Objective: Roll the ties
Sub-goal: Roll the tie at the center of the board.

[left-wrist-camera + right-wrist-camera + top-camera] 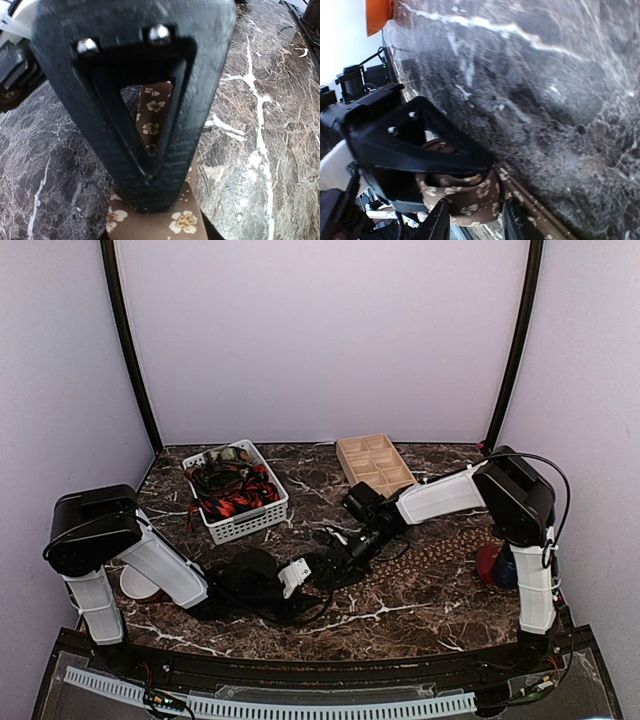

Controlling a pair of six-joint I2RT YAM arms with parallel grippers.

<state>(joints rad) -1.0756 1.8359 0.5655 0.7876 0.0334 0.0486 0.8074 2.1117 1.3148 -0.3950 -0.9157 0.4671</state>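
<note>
Near the white basket [245, 525], the right gripper [476, 210] hugs the soft, floppy brown tie [465, 192], rolled up; pinch its sides gently.

White arm shells [165, 570], black joints [95, 530], ribbed black fingers [165, 170], silver screws [159, 34].

The table [260, 100] looks glossy marble, the brown tie [150, 226] matt cloth, the fingers [176, 159] probably ribbed plastic.

The left claw [298, 576] and right claw [335, 558] are being held close together at mid-bench [400, 608], with a brown tie [442, 547] being laid out rightwards from them. Red-and-black ties [232, 492] are being kept in a white basket [250, 526] beside a wooden tray [346, 454].
</note>
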